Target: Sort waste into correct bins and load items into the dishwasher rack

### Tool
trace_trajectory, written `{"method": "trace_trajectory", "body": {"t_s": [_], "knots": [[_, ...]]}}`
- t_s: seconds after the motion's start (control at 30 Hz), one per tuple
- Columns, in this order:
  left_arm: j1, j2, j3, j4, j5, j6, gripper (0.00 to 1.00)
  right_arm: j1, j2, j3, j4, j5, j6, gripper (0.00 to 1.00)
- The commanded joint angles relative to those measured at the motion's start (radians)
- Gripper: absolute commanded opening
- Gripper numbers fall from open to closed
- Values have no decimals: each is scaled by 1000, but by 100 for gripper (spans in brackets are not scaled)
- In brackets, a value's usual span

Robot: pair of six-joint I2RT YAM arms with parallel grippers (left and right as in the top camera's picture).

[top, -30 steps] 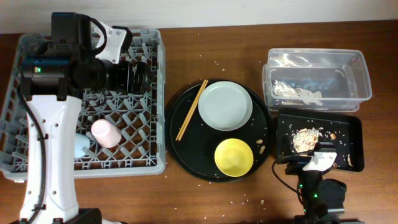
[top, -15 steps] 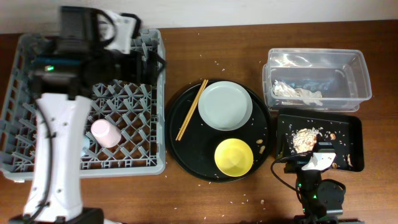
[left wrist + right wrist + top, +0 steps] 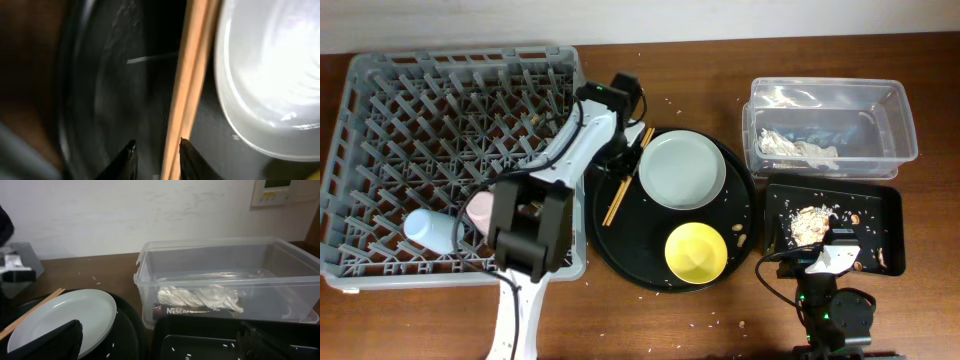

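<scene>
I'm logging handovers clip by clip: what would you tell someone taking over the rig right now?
Left gripper: closing on the chopsticks on the round black tray; they run between its fingertips, not yet gripped.
Right gripper: open, empty, by the black bin tray.
Done: blue cup and pink cup in the rack; napkin and wrapper in the clear tub; food scraps in the black bin tray.
Left: chopsticks, plate and yellow bowl into the rack.
</scene>
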Motion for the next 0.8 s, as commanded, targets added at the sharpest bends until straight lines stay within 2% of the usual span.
{"method": "trace_trajectory", "body": {"t_s": [0.0,0.2,0.23,0.3,0.4,0.47,0.5,0.57,0.6,0.63,0.67,0.7,0.77], "knots": [[-6,16,2,31,5,91,27,-3,-7,-10,-1,-6,3,98],[-7,16,-13,65,-3,104,27,-3,-7,-10,-1,-6,3,99],[-7,16,-60,100,-3,104,24,-3,-7,-10,-1,-6,3,98],[-6,16,-80,103,-3,103,0,-3,-7,-10,-1,-6,3,98],[3,2,51,-36,20,15,0,-3,-7,-10,-1,-6,3,98],[40,-20,266,-217,138,15,0,-3,-7,-10,-1,-6,3,98],[65,-34,393,-299,137,15,0,-3,-7,-10,-1,-6,3,98],[117,-54,507,-370,58,-39,0,-3,-7,-10,-1,-6,3,98],[154,-59,520,-385,-56,-105,0,-2,-7,-10,-1,-6,3,98],[197,-58,504,-397,-155,-175,0,-3,-7,-10,-1,-6,3,99],[229,-58,463,-391,-187,-221,0,-3,-7,-10,-1,-6,3,98],[240,-56,426,-372,-183,-223,0,-3,-7,-10,-1,-6,3,98],[240,-57,223,-251,-181,-216,0,-3,-7,-10,-1,-6,3,98]]}}
